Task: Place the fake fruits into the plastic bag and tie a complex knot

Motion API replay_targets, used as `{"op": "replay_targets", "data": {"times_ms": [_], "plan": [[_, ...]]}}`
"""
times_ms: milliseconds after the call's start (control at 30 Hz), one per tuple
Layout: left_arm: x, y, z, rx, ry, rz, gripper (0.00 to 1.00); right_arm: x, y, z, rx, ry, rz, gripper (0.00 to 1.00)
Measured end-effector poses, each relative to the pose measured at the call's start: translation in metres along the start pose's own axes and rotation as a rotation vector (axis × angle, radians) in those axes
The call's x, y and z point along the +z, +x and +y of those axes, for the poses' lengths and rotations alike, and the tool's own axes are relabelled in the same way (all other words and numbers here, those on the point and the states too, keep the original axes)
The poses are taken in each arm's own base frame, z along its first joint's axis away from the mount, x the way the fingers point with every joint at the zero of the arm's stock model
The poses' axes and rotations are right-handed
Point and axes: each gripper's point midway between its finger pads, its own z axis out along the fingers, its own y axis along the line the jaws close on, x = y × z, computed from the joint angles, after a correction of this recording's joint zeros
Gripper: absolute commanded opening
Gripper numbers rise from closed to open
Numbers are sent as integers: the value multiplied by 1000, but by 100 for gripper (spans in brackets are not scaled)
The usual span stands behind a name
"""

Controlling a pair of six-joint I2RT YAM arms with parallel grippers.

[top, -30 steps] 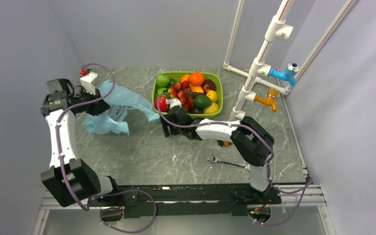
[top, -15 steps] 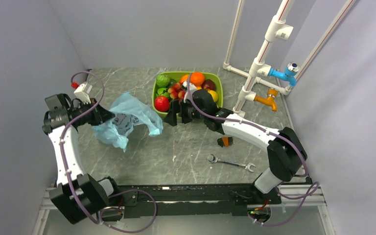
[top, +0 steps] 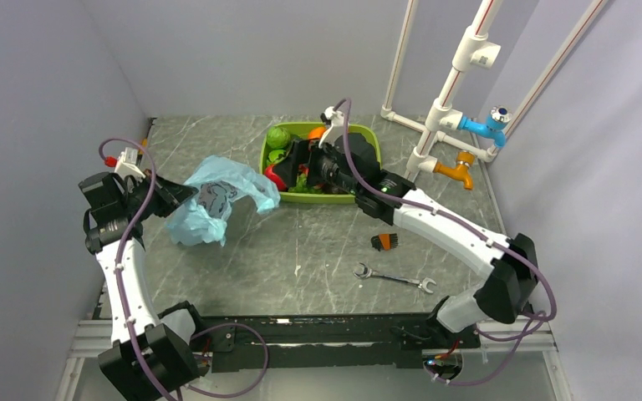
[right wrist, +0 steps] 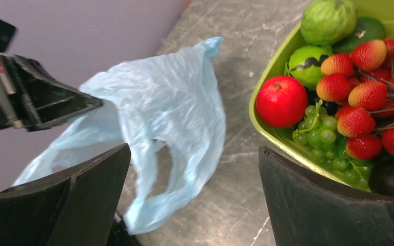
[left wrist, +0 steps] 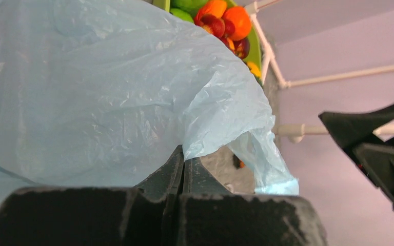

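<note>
The light-blue plastic bag (top: 217, 196) hangs from my left gripper (top: 180, 194) and droops onto the table left of the tray. In the left wrist view the jaws (left wrist: 183, 161) are shut on a fold of the bag (left wrist: 107, 92). The fake fruits (top: 280, 138) lie in the lime-green tray (top: 318, 198). My right gripper (top: 292, 170) is open and empty over the tray's left end. The right wrist view shows its wide-open jaws (right wrist: 195, 189) above the table, between the bag (right wrist: 169, 102) and the tray rim (right wrist: 277, 61), with a red apple (right wrist: 281, 101), green grapes (right wrist: 320, 133) and red-yellow balls (right wrist: 359, 92).
A wrench (top: 393, 278) and a small orange-black brush (top: 384, 241) lie on the table in front of the right arm. A white pipe frame with blue and orange taps (top: 435, 125) stands at the back right. Walls close the left and back sides.
My right gripper has moved from beside the bag's right end back and up over the tray's left end. My left gripper stayed about where it was and the bag sank lower.
</note>
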Motion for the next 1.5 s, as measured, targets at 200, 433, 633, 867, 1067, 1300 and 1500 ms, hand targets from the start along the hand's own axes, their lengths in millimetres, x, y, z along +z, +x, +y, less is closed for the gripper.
{"op": "replay_targets", "data": {"times_ms": [200,433,633,867,1067,1300,1500], "plan": [[1,-16,-10,-103,13,-60,0,-19,9,15,6,-53,56,100],[2,-26,-26,-151,42,-79,0,14,44,45,75,-105,172,99],[5,-26,-47,-144,85,-73,0,52,48,85,199,-119,187,98],[-3,-20,-74,-66,163,-72,0,94,46,74,241,36,127,86],[-13,-18,-89,7,213,-76,0,110,80,28,119,176,162,41],[-35,-59,-84,194,106,-179,0,64,182,-73,-81,280,431,0],[-40,-93,-32,390,-171,-129,0,24,147,-105,-122,238,390,0]]}}
